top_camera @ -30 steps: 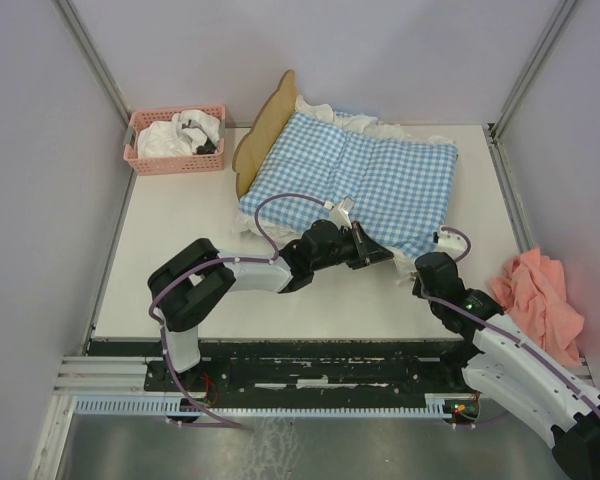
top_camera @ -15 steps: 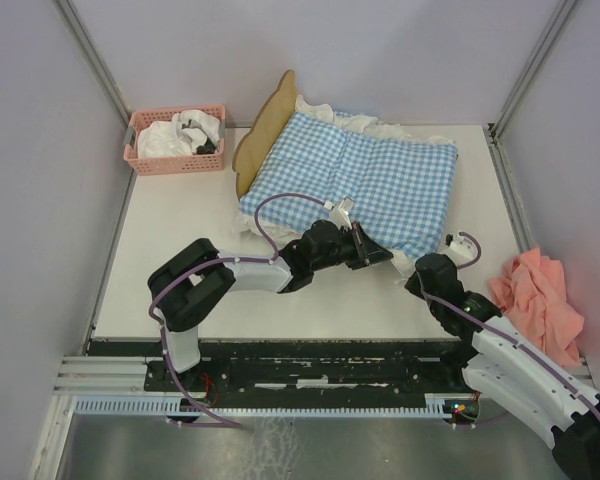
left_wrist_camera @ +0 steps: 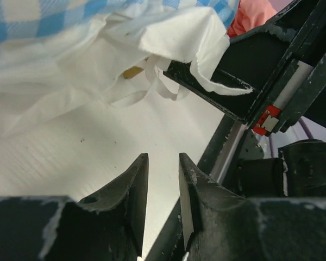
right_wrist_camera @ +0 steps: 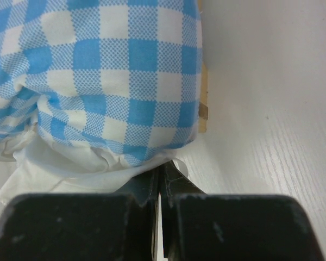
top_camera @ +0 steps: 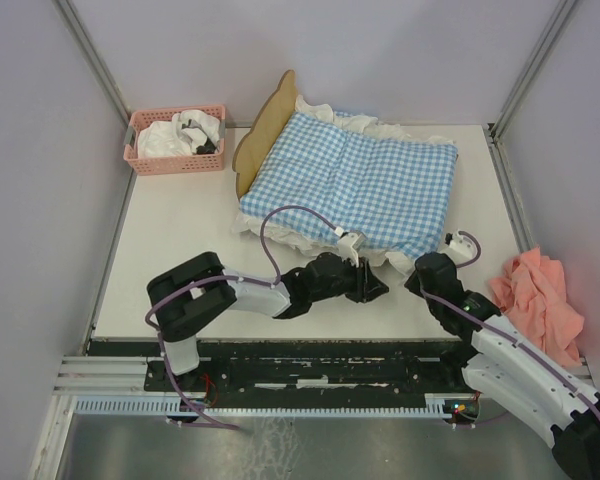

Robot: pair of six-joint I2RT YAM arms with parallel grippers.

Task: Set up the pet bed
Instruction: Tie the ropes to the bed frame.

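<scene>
The bed (top_camera: 263, 135) sits toward the back of the counter (top_camera: 180, 230), a bit right of centre, with its wavy headboard on the left end, near the pink basket (top_camera: 140, 158). You mostly only see that headboard, since the blue gingham bedding (top_camera: 360, 175) is spread over the rest with its white ruffle hanging out along the near edge. In the right wrist view a sliver of the wood frame (right_wrist_camera: 202, 109) peeks out under the gingham corner.

Both arms are reaching in at the near side of the bed, close together. The left fingers (left_wrist_camera: 133, 190) are parted a little with nothing between them, just bare counter showing through the gap, and the ruffle is a bit beyond the tips. The right fingers (right_wrist_camera: 179, 187) are clenched tight, right up against the ruffle at the near right corner. Can't tell if any fabric is actually pinched in there.

There's white cloth (top_camera: 165, 135) piled in the basket, and a pink cloth (top_camera: 540, 295) crumpled off the counter's right edge.
</scene>
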